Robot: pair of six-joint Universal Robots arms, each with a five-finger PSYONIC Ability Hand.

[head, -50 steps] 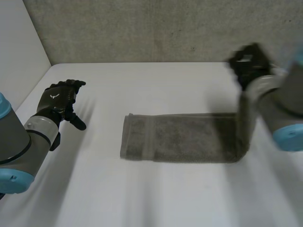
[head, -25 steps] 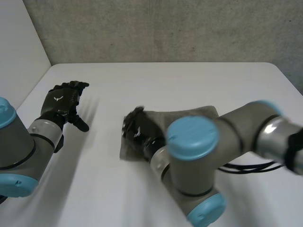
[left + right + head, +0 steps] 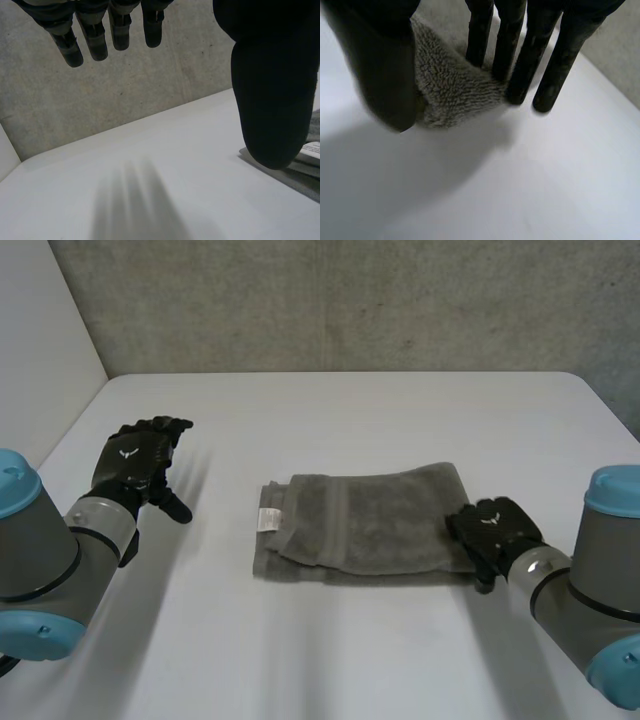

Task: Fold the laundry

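Observation:
A grey towel [image 3: 370, 520] lies folded in half in the middle of the white table [image 3: 330, 650], a white label [image 3: 267, 519] showing at its left end. My right hand [image 3: 492, 528] is moving at the towel's right near corner. In the right wrist view its fingers [image 3: 520, 60] are straight and touch the corner [image 3: 450, 85] and the table, with the thumb [image 3: 385, 65] apart on the other side; it is open. My left hand [image 3: 135, 465] hovers over the table left of the towel, fingers [image 3: 95, 35] spread and open, holding nothing; the towel's edge [image 3: 315, 167] shows past its thumb.
A concrete wall [image 3: 350, 300] runs along the table's back edge. A pale panel [image 3: 40, 350] stands at the far left. Bare table lies in front of and behind the towel.
My right arm carried the towel's right end over to the left, folding it in half, then drew back to the fold's right end. The left hand barely moved.

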